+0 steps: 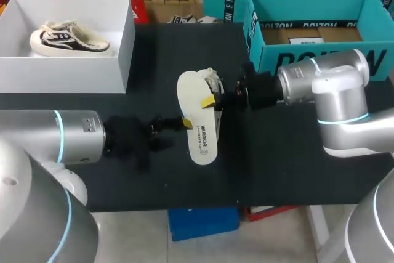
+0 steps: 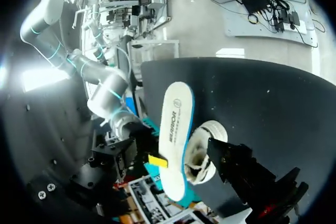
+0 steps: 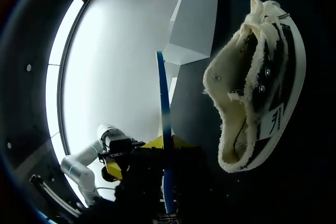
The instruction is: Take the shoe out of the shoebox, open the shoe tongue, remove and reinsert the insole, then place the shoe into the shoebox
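A cream insole [image 1: 198, 121] with a blue underside is held over the black table, my right gripper [image 1: 212, 101] shut on the middle of its edge. The right wrist view shows the insole [image 3: 164, 103] edge-on between my right gripper's [image 3: 165, 142] yellow tips. The cream canvas shoe [image 1: 212, 81] stands upright on the table just beyond, with nothing holding it [image 3: 257, 87]. My left gripper [image 1: 178, 130] stands open at the insole's near edge; one yellow fingertip [image 2: 157, 160] shows beside the insole [image 2: 176, 124]. The teal shoebox [image 1: 271, 53] stands open at the back right.
A white box [image 1: 68, 66] at the back left holds a second shoe [image 1: 68, 38]. The black mat [image 1: 277, 164] runs to the table's front edge, with the shoe, the insole and both grippers near its middle.
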Available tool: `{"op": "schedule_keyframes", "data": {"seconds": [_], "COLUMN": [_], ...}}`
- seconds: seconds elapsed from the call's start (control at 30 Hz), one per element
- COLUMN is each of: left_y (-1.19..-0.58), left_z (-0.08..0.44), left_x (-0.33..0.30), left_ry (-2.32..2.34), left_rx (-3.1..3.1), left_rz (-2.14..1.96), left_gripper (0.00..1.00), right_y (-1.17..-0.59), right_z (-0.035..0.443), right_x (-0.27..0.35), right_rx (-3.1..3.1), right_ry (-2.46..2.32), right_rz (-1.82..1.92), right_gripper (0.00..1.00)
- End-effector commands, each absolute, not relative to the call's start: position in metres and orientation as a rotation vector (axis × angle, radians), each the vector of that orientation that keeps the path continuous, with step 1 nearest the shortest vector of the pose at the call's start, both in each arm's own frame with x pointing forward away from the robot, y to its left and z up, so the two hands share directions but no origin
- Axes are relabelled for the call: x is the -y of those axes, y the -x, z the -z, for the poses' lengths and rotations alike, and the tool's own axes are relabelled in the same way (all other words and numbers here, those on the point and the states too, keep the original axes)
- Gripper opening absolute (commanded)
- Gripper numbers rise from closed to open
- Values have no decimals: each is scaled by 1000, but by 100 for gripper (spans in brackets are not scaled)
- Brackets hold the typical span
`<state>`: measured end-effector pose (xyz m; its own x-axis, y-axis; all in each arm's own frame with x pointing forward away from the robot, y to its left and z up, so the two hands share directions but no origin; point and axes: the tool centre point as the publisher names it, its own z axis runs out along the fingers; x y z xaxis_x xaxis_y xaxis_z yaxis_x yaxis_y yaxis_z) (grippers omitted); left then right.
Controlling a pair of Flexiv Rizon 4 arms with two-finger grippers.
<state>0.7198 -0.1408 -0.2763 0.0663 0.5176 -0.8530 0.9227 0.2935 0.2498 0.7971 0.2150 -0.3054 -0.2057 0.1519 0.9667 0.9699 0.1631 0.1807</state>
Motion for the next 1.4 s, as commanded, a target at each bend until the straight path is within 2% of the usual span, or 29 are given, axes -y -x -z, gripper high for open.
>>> {"op": "schedule_keyframes", "data": {"seconds": [0.03, 0.33, 0.77, 1.4], "left_y": [-709, -703, -702, -701], "left_z": [226, 208, 183, 197], "left_x": [98, 96, 132, 173], "left_ry": [-1625, -1789, -2013, -2056], "left_rx": [-1931, -2043, -2064, -2031], "left_rz": [202, 132, -5, -161], "left_gripper": [100, 100, 100, 100], "right_y": [-798, -798, -798, -798], "right_z": [306, 306, 306, 306], "right_x": [-216, -216, -216, -216], "right_rx": [1546, 1546, 1546, 1546], "right_ry": [1120, 1120, 1120, 1120], "right_rz": [1150, 1150, 1150, 1150], "right_gripper": [0, 0, 0, 0]}}
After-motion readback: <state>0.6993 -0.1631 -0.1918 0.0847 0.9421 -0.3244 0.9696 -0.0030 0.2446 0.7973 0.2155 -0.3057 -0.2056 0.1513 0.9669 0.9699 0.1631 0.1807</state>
